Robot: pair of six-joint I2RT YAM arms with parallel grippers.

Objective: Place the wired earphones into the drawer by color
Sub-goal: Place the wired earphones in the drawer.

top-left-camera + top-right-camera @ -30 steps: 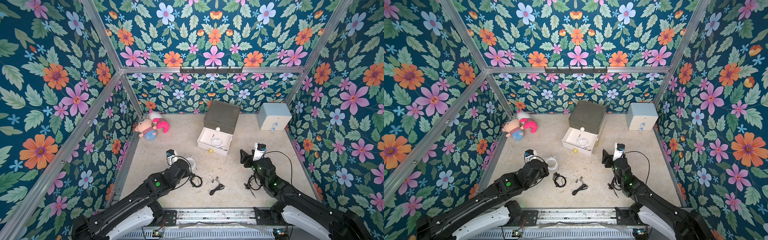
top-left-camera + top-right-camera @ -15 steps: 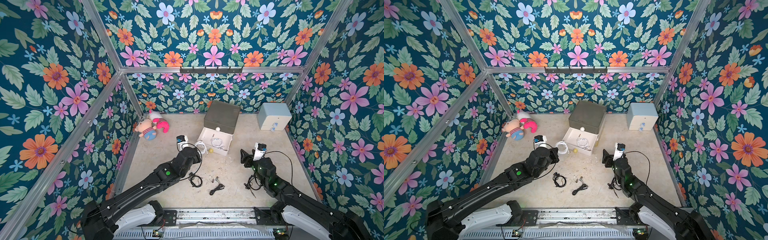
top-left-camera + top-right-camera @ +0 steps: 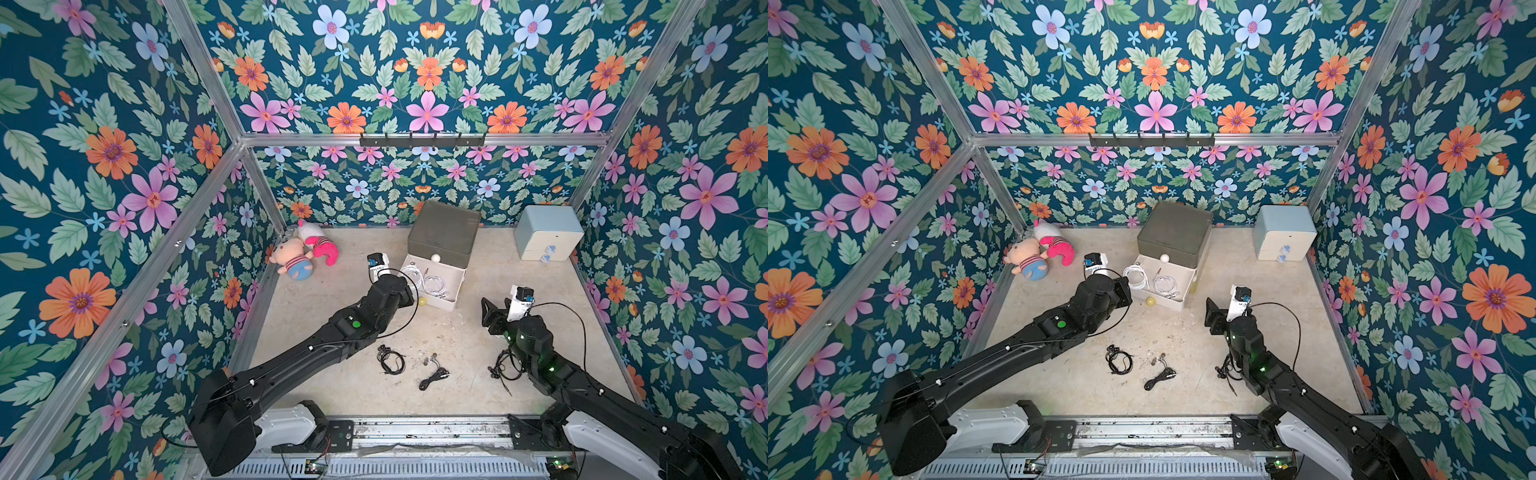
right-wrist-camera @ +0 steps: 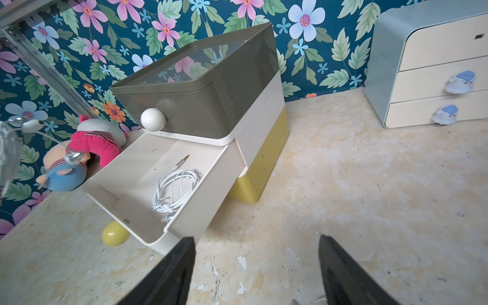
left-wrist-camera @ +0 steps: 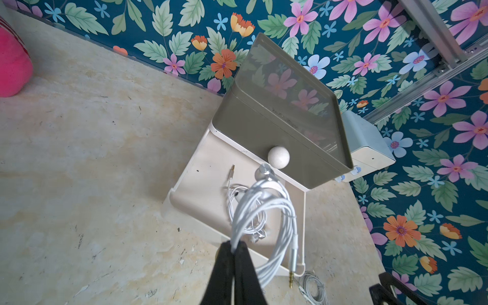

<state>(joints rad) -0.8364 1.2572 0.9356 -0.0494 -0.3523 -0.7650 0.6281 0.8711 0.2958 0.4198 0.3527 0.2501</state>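
Right now my left pincer [image 5: 233, 244] is clamped on a white earphone bundle [image 5: 264, 208]. The coil hangs from the tips with its gold plug dangling lowest. It hovers over the white middle drawer [image 5: 200, 158] of the three-tier drawer box [image 4: 253, 87], which is pulled out beneath the shut grey top tier [image 4: 184, 105]. The yellow bottom tier [image 4: 266, 158] looks pushed in. A second white bundle [image 4: 175, 190] already lies coiled inside that open drawer, so I judge I am in the middle of sorting the whites and about to drop this one.

In a top view my bundle [image 3: 1136, 278] hangs close to the drawer's side rim, not over its middle. The next move, as I read it, calls for carrying the coil a little further in, so the loops and plug clear the rim. Then I lower it and part the jaws so that nothing drapes over the wall.

My right pincer [image 4: 256, 243] stands wide apart and empty, near the drawer's front. Three black earphones [image 3: 390, 359] [image 3: 434, 376] [image 3: 503, 370] wait on the tabletop, the last beside my right arm. A thin white cable [image 5: 313, 286] lies on the tabletop just past the drawer's corner. I see no red ones.
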